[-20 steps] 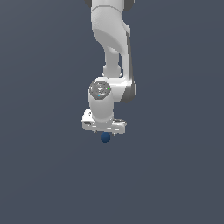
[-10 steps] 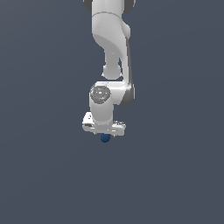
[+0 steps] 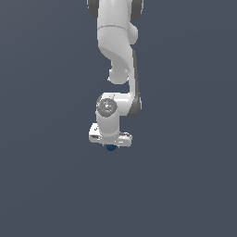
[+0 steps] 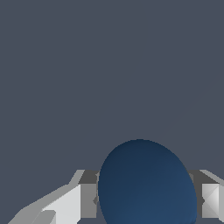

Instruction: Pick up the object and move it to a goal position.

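Exterior view shows your white Panda arm point(image 3: 115, 55) hanging in front of a plain grey backdrop point(image 3: 41, 185), its jaws closed on the dark blue sphere point(image 4: 146, 186). You're in the carry step; next, move it steadily to the goal, which isn't visible.

Flat, even simulator lighting over a plain slate-grey backdrop; no cast shadows or glare; the white arm point(image 3: 115, 55) shades softly to grey along its right edge in the exterior view; the wrist view's dark blue sphere point(image 4: 146, 186) looks stretched into an oval; edges slightly soft.
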